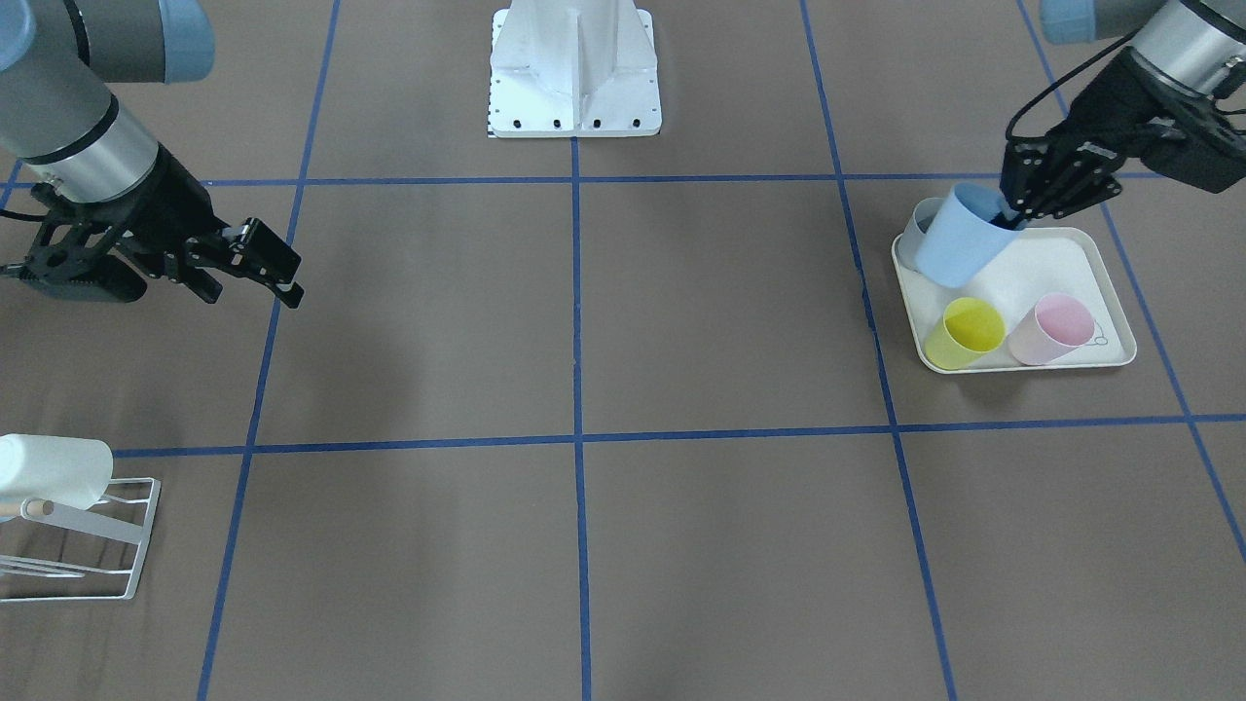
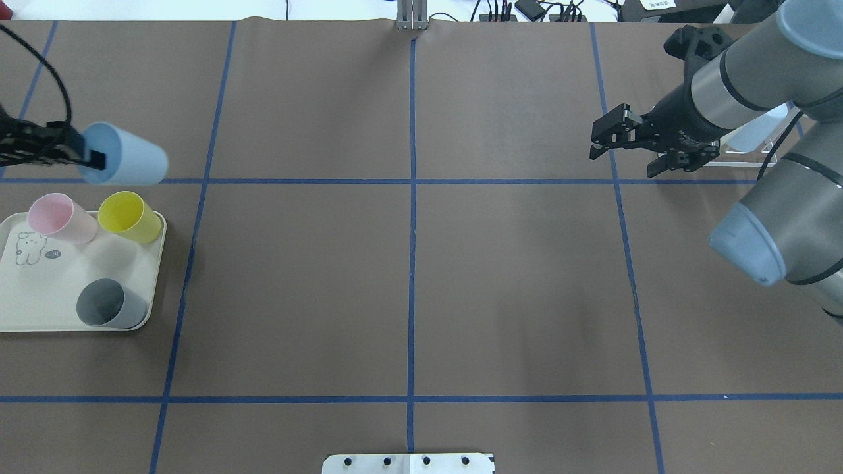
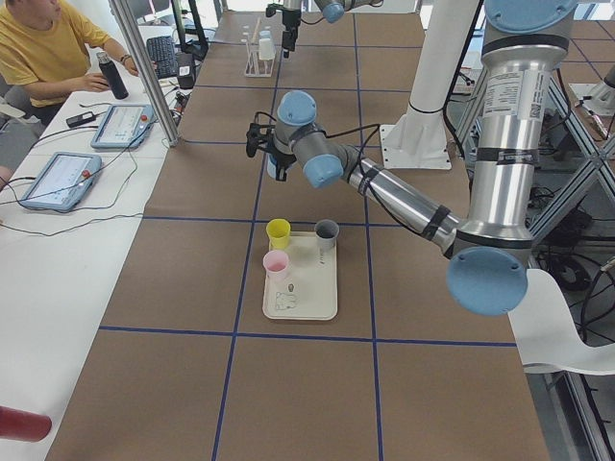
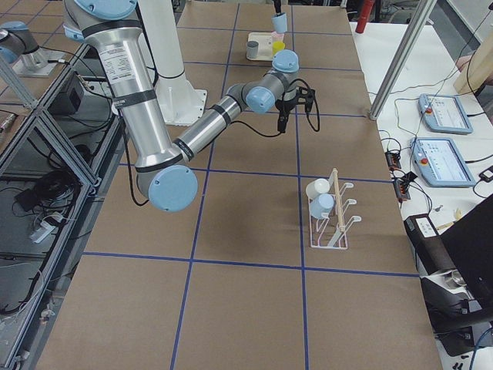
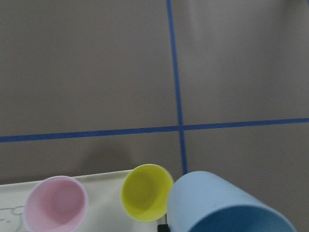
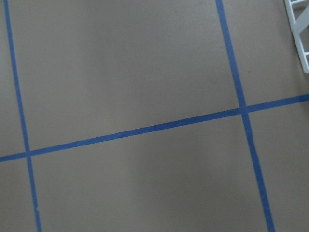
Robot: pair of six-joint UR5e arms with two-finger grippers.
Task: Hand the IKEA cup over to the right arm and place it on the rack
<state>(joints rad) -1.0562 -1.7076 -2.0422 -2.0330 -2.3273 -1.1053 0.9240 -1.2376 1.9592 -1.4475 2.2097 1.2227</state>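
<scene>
Pale blue plastic, the IKEA cup (image 2: 128,162) hangs in the air at the robot's left end of the bench (image 2: 408,276), a brown surface crossed by blue tape lines. The left claw (image 2: 92,158) is clenched on the cup's rim, with one black finger showing inside the mouth. The cup is only slightly tilted, its mouth toward the claw and its closed base pointing down toward the bench. It touches neither the bench nor the tray (image 2: 20,326), a cream one with a small rabbit drawing that lies just beside and below it. On that tray stand a pink cup (image 2: 59,219), a yellow cup (image 2: 128,216) and a grey cup (image 2: 108,304), all upright with their mouths up. At the opposite end of the bench, well apart from the blue cup, the right claw (image 2: 624,158) hovers with its fingers spread wide and nothing between them. Near it stands the rack (image 4: 331,223), a small white wire frame with a light wooden dowel (image 4: 337,200). Two cups already hang on its prongs, a white cup (image 4: 317,187) and a light blue cup (image 4: 323,203).
</scene>
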